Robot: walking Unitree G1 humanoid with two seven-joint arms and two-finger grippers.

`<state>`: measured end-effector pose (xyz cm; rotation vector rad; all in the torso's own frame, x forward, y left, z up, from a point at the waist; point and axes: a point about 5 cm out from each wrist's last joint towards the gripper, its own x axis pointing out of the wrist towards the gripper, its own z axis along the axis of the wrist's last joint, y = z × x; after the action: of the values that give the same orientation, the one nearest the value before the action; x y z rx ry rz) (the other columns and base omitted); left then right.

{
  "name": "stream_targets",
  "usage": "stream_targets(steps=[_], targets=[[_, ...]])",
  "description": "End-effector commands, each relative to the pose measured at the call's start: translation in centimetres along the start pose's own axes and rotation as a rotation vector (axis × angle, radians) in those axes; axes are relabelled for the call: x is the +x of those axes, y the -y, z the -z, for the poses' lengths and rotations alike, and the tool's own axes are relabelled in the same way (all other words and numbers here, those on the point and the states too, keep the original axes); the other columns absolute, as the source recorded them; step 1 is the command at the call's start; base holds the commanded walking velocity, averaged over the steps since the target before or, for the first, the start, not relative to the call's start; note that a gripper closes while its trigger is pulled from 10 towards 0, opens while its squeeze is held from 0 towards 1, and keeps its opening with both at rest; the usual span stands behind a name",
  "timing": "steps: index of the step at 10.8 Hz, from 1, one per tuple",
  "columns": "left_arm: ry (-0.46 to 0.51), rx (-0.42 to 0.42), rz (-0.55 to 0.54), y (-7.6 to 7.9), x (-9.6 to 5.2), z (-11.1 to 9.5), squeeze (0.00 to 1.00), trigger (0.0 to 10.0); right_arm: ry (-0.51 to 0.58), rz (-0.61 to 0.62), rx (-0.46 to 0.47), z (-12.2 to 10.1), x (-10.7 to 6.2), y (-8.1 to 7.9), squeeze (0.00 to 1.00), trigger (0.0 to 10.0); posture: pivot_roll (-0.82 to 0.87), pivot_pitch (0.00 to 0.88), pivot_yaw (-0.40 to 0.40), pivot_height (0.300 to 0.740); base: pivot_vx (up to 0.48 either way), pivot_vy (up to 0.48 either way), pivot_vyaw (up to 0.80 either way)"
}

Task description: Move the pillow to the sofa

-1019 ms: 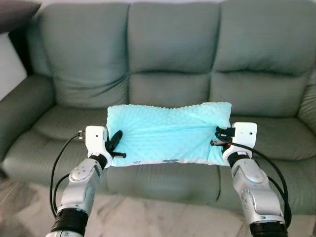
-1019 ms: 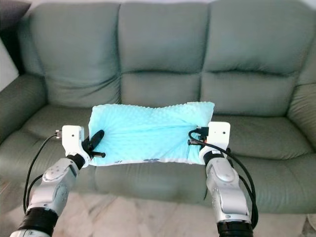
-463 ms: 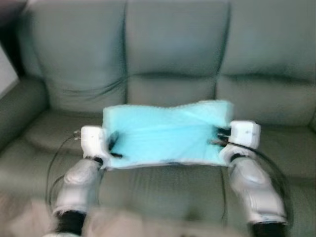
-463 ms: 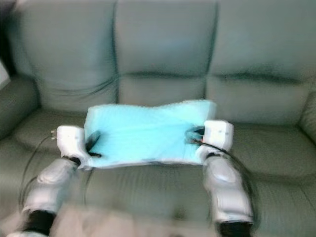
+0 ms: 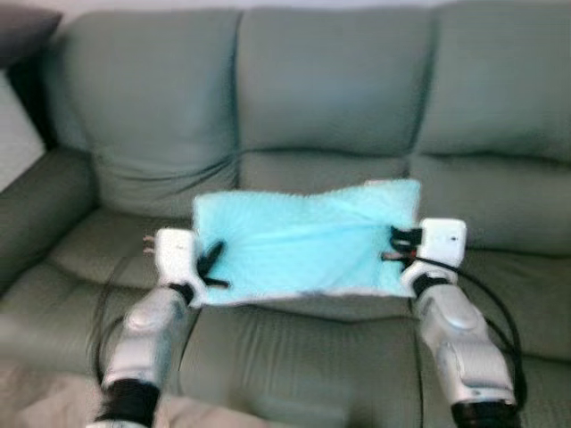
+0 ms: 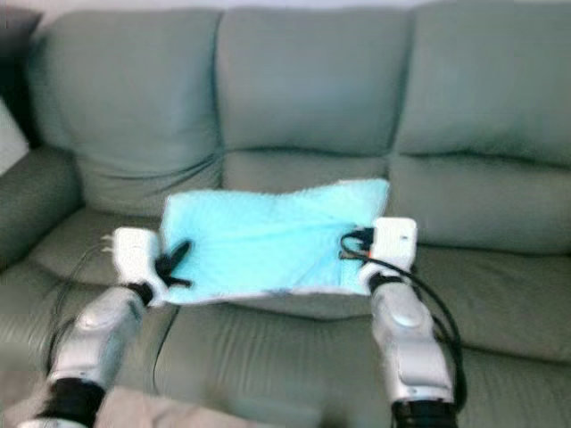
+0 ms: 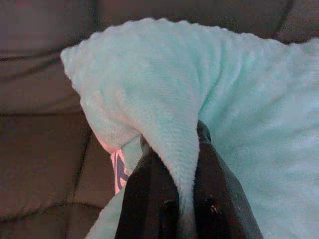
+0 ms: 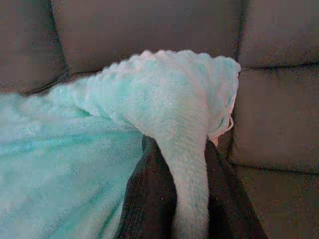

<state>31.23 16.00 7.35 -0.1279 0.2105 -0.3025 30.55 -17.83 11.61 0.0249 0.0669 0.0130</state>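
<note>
Pale floor strip (image 5: pixel 53 412), white wall patch (image 5: pixel 20 134) at left

A grey-green three-seat sofa (image 5: pixel 321 116) stands on a pale floor (image 5: pixel 53 406), its seat cushions bare.

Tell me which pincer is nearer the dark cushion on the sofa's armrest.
Left. The left pincer grips the pillow end on the dark cushion's side; the right pincer grips the far end.

Camera has shifted: sofa (image 5: pixel 330 98) now looms larger and sits lower in the eye views, floor strip below nearly gone, so robot is closer to it. Pillow (image 5: pixel 303 245) still hangs over the sofa's seat cushion. Picture sharper than half a second ago, still slightly blurred.
</note>
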Motion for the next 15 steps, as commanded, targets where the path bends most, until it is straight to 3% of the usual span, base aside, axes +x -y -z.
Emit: stream_targets(steps=[1,5,9,10,12,13,15], targets=[[-0.017,0.036,-0.041,-1.0,-0.1,0.1,0.0,10.0,0.016,0.008,0.004,-0.2,0.0,0.0,0.0,10.0,-0.15,0.051,0.052,0.74,0.0,0.0,0.0],[-0.074,0.059,-0.147,-3.0,-0.9,2.3,0.0,10.0,-0.021,0.012,0.005,1.0,-0.4,0.1,0.0,10.0,-0.14,0.054,0.052,0.74,0.0,0.0,0.0],[-0.131,0.128,-0.149,-2.8,-0.2,3.5,0.0,10.0,-0.09,0.065,0.052,3.0,-1.4,0.6,0.0,10.0,-0.15,0.11,0.075,0.74,0.0,0.0,0.0],[-0.167,0.208,-0.181,-2.8,-0.1,4.0,0.0,10.0,-0.116,0.08,0.054,3.7,-1.9,0.8,0.0,10.0,-0.15,0.14,0.089,0.74,0.0,0.0,0.0],[-0.22,0.283,-0.243,-2.8,0.2,4.4,0.0,10.0,-0.109,0.071,0.013,3.8,-2.4,0.5,0.0,10.0,-0.16,0.184,0.109,0.74,0.0,0.0,0.0],[-0.161,0.209,-0.149,-2.1,0.6,3.8,0.0,10.0,-0.112,0.065,0.029,4.0,-2.5,0.5,0.0,10.0,-0.16,0.207,0.114,0.74,0.0,0.0,0.0],[-0.112,0.151,-0.145,-1.7,1.3,3.0,0.0,10.0,-0.125,0.074,0.046,4.4,-1.9,0.7,0.0,10.0,-0.15,0.238,0.109,0.74,0.0,0.0,0.0]])
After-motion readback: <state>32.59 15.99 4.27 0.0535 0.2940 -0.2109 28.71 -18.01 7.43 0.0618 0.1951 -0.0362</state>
